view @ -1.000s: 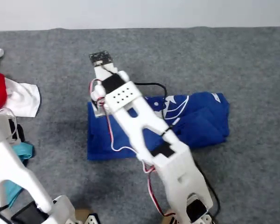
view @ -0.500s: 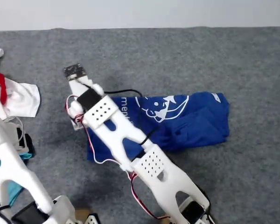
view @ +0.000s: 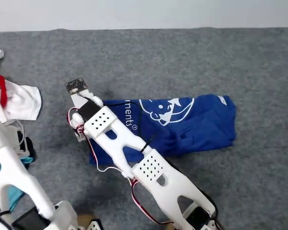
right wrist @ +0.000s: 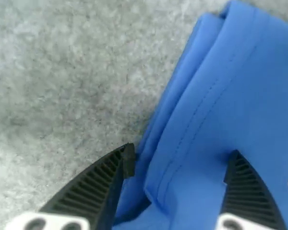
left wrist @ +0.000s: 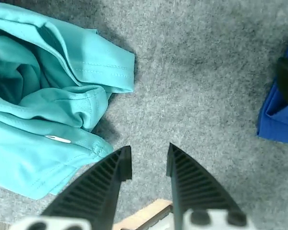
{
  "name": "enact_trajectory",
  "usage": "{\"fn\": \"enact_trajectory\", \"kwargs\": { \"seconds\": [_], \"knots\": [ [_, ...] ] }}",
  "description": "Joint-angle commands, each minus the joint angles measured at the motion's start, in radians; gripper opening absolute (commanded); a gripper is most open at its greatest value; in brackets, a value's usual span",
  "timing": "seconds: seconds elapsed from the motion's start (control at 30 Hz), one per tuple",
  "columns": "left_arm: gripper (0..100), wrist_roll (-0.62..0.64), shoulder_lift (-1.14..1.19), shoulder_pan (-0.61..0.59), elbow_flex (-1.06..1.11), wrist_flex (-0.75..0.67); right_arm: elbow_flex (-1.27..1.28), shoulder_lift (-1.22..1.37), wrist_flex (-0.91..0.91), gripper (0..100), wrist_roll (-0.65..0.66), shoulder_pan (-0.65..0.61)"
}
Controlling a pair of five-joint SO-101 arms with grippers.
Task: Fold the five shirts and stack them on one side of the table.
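A blue shirt (view: 192, 124) with a white print lies partly folded in the middle of the grey table. My right arm stretches across its left part, and my right gripper (view: 81, 125) is down at the shirt's left edge. In the right wrist view the right gripper (right wrist: 181, 158) is open, its fingers on either side of the blue shirt's (right wrist: 230, 96) folded hem. My left gripper (left wrist: 148, 163) hangs open over bare table beside a crumpled teal shirt (left wrist: 48, 96). A white and red shirt (view: 19, 100) lies at the left edge.
The table (view: 206, 57) is covered in grey carpet. The left arm (view: 9, 172) stands at the near left over the teal shirt (view: 12, 191). Open carpet lies behind and to the right of the blue shirt.
My right arm has swung left across the blue shirt and lowered to its left edge, uncovering the white print. The shirt's left part lies as it did before.
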Motion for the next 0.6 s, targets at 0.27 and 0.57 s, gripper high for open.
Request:
{"fn": "enact_trajectory", "kwargs": {
  "seconds": [0.27, 0.57],
  "knots": [
    [14, 0.006, -0.035, 0.003, -0.004, -0.014, -0.051, 0.028, -0.005, 25.4, 0.025, 0.012],
    [14, 0.006, -0.035, 0.005, -0.004, -0.014, -0.055, 0.028, -0.004, 1.3, 0.106, 0.064]
  ]
}}
